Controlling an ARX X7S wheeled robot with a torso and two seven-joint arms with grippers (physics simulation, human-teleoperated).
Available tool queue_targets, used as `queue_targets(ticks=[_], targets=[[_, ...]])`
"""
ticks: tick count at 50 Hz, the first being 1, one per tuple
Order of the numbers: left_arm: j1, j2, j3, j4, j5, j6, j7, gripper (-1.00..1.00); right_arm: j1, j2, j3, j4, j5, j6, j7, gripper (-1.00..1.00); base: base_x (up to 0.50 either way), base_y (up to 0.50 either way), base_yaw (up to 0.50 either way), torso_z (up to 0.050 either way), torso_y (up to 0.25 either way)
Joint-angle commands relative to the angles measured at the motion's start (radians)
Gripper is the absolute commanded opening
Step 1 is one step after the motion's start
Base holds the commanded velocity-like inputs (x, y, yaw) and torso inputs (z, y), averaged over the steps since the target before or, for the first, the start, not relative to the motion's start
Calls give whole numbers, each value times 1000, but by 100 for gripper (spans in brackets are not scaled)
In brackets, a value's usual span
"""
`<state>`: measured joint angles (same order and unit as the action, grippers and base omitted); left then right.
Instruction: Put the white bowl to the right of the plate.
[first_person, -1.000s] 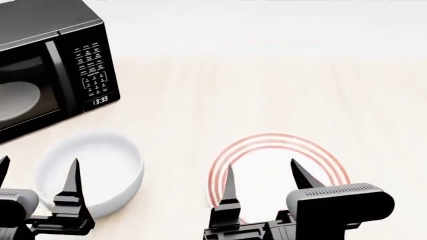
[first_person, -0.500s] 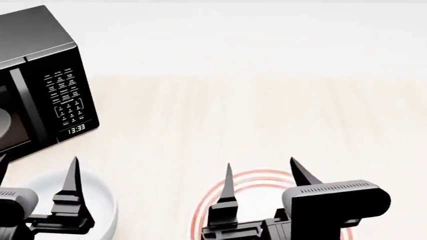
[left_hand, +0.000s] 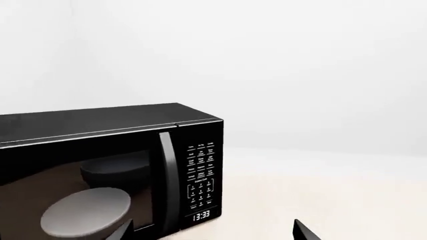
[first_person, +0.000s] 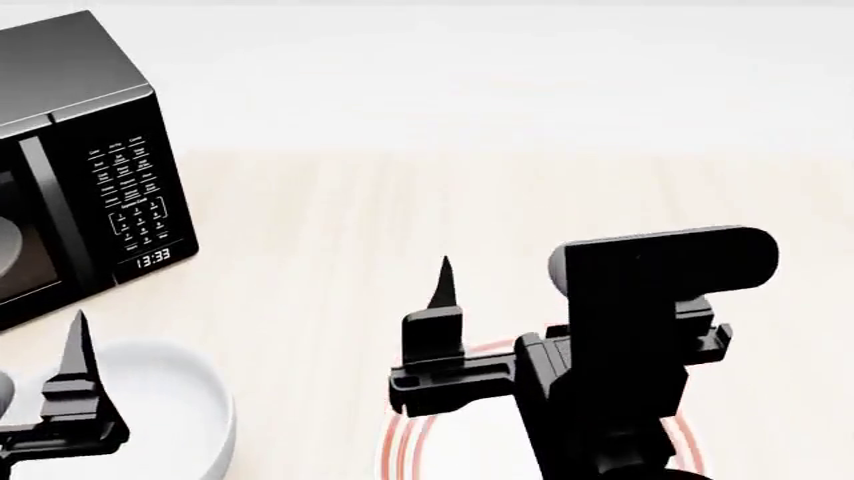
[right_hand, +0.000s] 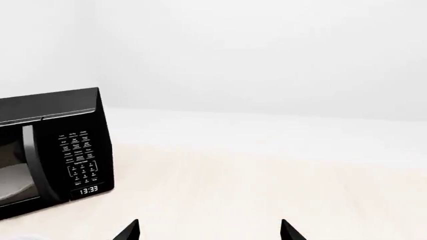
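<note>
White bowl (first_person: 154, 405) sits at the surface's near edge, left of the plate (first_person: 414, 440), near the microwave (first_person: 80, 190). Your left gripper (first_person: 40, 400) and right gripper (first_person: 514, 300) both hang released, empty. Carry low and you'll clip the plate.

A pale wood-grain table (first_person: 400, 230) meets a plain white wall (right_hand: 267, 55), with a black microwave (left_hand: 113, 165) on it.

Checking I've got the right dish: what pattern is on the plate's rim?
Thin concentric red rings on the plate, seen in the head view.
</note>
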<state>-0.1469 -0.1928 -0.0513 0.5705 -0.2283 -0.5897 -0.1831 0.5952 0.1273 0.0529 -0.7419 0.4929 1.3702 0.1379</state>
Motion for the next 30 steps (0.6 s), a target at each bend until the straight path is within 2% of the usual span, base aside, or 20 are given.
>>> queue_targets(ticks=[1,3,6,8,9,16,17,22,23,24,30], targets=[[26,-22,-99,6,47,-13,-99,100,185,-5,51,50,211,199,2,100,0,0,0,0,0],[32,-10,-134,10,43,-18,-125,100,206,3,94,124,408,199,137,100,0,0,0,0,0],[52,-7,-180,22,30,-6,-137,100,237,10,93,178,501,196,215,100,0,0,0,0,0],[69,-15,-192,22,34,7,-136,100,258,-37,171,251,601,197,363,100,0,0,0,0,0],[76,-13,-203,21,31,15,-138,100,267,-32,162,264,633,195,378,100,0,0,0,0,0],[93,-9,-220,-42,49,77,-151,100,314,-41,72,310,577,130,420,100,0,0,0,0,0],[92,-7,-228,-69,58,94,-161,100,369,-82,49,348,585,178,470,100,0,0,0,0,0],[101,-9,-256,-51,53,94,-176,100,427,-114,13,424,664,185,565,100,0,0,0,0,0],[122,-8,-308,-73,54,122,-192,100,524,-127,-137,574,636,35,521,100,0,0,0,0,0],[122,-9,-308,-75,54,123,-193,100,533,-123,-287,651,644,-22,527,100,0,0,0,0,0],[122,-13,-313,-78,52,123,-198,100,562,-115,-367,714,673,-75,539,100,0,0,0,0,0]])
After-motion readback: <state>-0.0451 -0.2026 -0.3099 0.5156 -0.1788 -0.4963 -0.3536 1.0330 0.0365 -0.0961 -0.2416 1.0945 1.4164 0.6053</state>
